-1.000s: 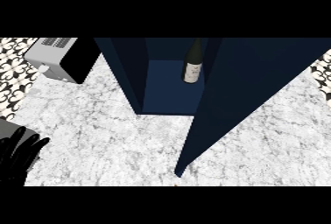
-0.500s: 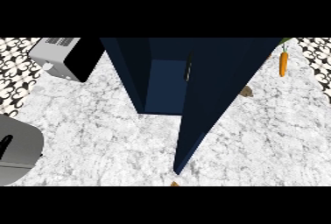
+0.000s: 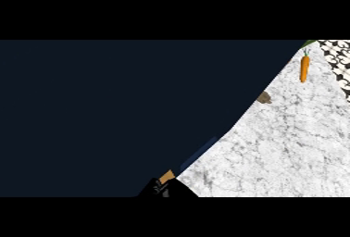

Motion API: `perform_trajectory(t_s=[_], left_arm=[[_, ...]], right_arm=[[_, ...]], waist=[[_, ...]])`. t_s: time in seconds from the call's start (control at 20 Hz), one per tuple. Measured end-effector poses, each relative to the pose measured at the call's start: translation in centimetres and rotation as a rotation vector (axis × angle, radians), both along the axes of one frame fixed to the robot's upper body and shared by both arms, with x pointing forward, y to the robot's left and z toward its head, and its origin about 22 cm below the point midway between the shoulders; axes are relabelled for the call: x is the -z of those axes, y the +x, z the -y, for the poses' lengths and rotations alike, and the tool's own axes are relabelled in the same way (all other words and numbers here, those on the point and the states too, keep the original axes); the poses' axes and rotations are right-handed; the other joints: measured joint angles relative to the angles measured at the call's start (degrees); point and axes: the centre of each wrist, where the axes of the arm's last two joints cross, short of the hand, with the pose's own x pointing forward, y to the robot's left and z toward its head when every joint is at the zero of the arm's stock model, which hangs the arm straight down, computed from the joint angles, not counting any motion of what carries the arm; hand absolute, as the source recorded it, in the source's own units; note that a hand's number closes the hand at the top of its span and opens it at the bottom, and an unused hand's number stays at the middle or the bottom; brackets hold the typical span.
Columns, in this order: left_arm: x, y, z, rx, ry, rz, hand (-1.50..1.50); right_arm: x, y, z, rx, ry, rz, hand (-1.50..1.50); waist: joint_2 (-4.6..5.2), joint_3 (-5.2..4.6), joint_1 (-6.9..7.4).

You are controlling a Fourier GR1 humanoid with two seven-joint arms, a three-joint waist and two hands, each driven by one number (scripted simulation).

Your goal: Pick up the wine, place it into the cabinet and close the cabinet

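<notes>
Cabinet: a dark navy cabinet [image 3: 103, 115] panel takes up the whole left and middle of the head view, and its slanted edge runs from the top right down to the lower middle.
Edge strip: there's a narrow, lighter blue strip [image 3: 198, 152] along that slanted edge, just above the lower middle.
Wine: out of sight. The navy panel blocks everything behind it, so I cannot tell where it stands.
Hand: a black hand [image 3: 164, 189] peeks in at the lower edge, right at the foot of the navy panel. Only a sliver shows, so I cannot tell which hand it is, or whether it is spread or curled.
Tan patch: a small tan patch [image 3: 167, 175] sits just above the hand, touching the panel's lower tip.
Surface: the white marbled surface [image 3: 273, 157] shows as a wedge on the right.
Carrot: an orange carrot [image 3: 305, 68] lies up in the far right corner of the surface, lengthwise, green top pointing away.
Brown bit: a small brown bit [image 3: 265, 97] lies close to the panel's edge, below and left of the carrot.
Floor: a black-and-white patterned floor [image 3: 340, 53] shows at the top right, beside the carrot.
</notes>
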Motion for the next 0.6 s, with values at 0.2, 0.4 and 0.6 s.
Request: perform_trajectory(t_s=[0.2, 0.4, 0.6], left_arm=[[0.2, -0.4, -0.9, 0.001, 0.006, -0.014, -1.5], [-0.1, -0.7, -1.1, 0.027, -0.001, -0.026, -1.5], [-0.1, -0.9, -1.5, 0.052, -0.004, -0.032, -1.5]], right_arm=[[-1.7, 3.4, -2.7, 0.054, 0.006, 0.004, 1.5], [-3.4, 7.5, -4.1, 0.073, 0.001, -0.007, 1.5], [-4.4, 10.9, -5.1, 0.054, -0.026, -0.009, 1.5]], waist=[[0.27, 0.1, -0.08], [0.55, 0.13, -0.1], [0.65, 0.24, -0.2]])
